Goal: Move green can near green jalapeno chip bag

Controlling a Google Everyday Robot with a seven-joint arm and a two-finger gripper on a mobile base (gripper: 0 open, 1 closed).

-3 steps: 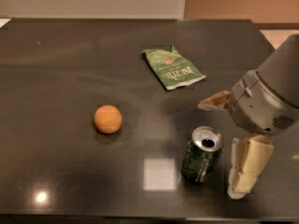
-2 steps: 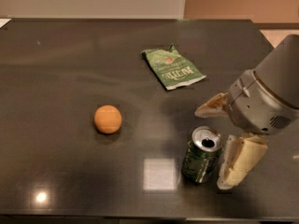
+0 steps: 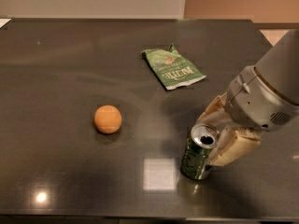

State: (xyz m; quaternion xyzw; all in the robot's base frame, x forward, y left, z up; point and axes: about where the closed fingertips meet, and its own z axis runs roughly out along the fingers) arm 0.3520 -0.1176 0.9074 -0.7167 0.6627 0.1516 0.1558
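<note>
The green can [image 3: 197, 155] stands on the dark table [image 3: 70, 55] near the front right, its silver top leaning slightly toward the right. My gripper [image 3: 219, 130] is at the can's top, closing. One cream finger [image 3: 212, 110] is behind the can and the other finger [image 3: 233, 147] is at its right side. The can's upper part sits at the mouth of the gap; I cannot tell whether the fingers touch it. The green jalapeno chip bag [image 3: 173, 69] lies flat farther back, well apart from the can.
An orange ball [image 3: 108, 119] rests on the table left of the can. The table's front edge runs some way below the can. My grey arm [image 3: 271, 87] fills the right side over the table.
My gripper has moved left toward the can, so that its fingers now straddle the can's top right side. The can, ball and bag stay where they were.
</note>
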